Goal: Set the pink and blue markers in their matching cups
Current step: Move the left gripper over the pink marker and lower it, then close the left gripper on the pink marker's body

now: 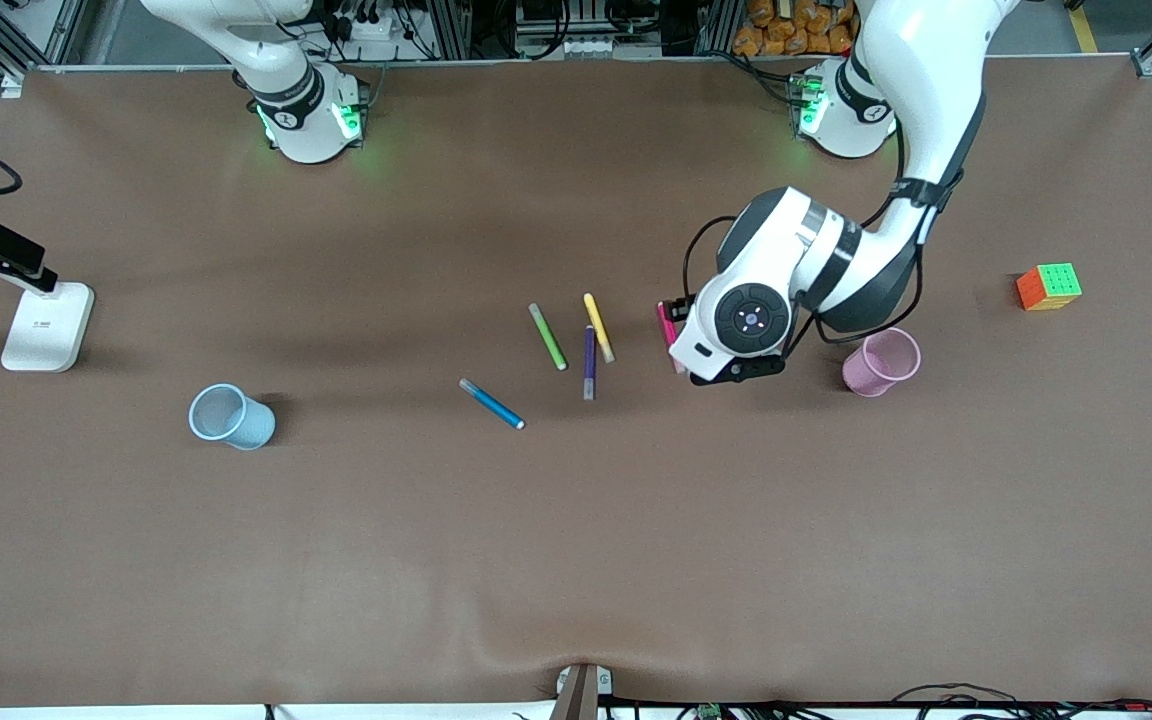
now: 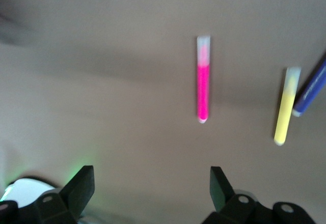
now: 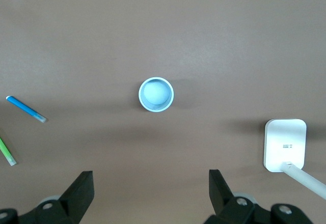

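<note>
The pink marker (image 2: 202, 89) lies flat on the brown table. In the front view the left arm's hand (image 1: 746, 320) covers part of the pink marker (image 1: 665, 322). My left gripper (image 2: 151, 170) hangs open well above the table beside this marker, with nothing between its fingers. The pink cup (image 1: 881, 362) stands upright close by, toward the left arm's end. The blue marker (image 1: 491, 403) lies mid-table, and the blue cup (image 1: 231, 416) stands toward the right arm's end. My right gripper (image 3: 151, 174) is open and empty, high above the blue cup (image 3: 156, 94), with the blue marker (image 3: 25, 109) off to one side.
Green (image 1: 547, 337), yellow (image 1: 598, 327) and purple (image 1: 589, 362) pens lie between the blue and pink markers. A colour cube (image 1: 1049, 286) sits toward the left arm's end. A white camera stand (image 1: 46, 325) is at the right arm's end.
</note>
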Robot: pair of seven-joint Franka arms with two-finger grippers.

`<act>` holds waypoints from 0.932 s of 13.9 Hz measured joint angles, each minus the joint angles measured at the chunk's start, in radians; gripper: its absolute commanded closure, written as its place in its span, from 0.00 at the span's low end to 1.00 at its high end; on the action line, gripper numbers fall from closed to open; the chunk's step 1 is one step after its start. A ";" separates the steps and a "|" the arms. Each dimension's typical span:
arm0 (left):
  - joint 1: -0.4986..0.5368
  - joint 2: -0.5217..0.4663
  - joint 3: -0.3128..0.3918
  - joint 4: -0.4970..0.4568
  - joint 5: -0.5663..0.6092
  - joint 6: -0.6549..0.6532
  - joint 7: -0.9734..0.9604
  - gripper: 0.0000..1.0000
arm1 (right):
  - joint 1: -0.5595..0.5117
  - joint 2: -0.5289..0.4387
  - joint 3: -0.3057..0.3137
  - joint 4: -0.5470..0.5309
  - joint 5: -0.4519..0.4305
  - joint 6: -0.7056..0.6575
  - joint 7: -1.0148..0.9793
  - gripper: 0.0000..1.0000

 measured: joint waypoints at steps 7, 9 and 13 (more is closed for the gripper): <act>-0.003 0.063 -0.001 -0.045 0.000 0.139 -0.056 0.00 | 0.000 0.000 0.000 0.000 0.000 0.000 0.000 0.00; -0.003 0.084 -0.001 -0.046 -0.001 0.163 -0.060 0.00 | 0.000 0.000 0.000 0.000 0.000 0.000 0.000 0.00; -0.004 0.098 -0.002 -0.047 -0.012 0.197 -0.083 0.00 | 0.000 0.000 0.000 0.000 0.000 0.000 0.000 0.00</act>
